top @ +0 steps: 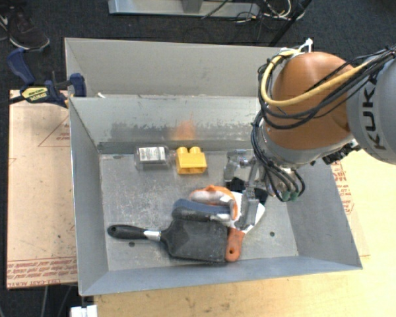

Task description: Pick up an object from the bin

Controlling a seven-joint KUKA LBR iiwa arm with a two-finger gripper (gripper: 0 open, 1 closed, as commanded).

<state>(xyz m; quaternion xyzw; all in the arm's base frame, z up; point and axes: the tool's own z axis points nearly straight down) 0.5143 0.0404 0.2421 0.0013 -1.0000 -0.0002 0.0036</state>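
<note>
Tool [245, 200], grip state cannot be told, low in grey metal bin [86, 197]; orange-and-white rounded object [214, 195] just left of it, atop black long-handled brush [197, 238]; yellow plastic block [191, 160] farther left.

Shows the gripper [249, 207] low inside the grey bin [86, 177], beside a small heap: white-and-orange piece [211, 194] just left of it, dark black-handled brush [197, 240] below-left. Farther up-left, well apart from it: yellow block [191, 160], silver block [152, 156].
</note>
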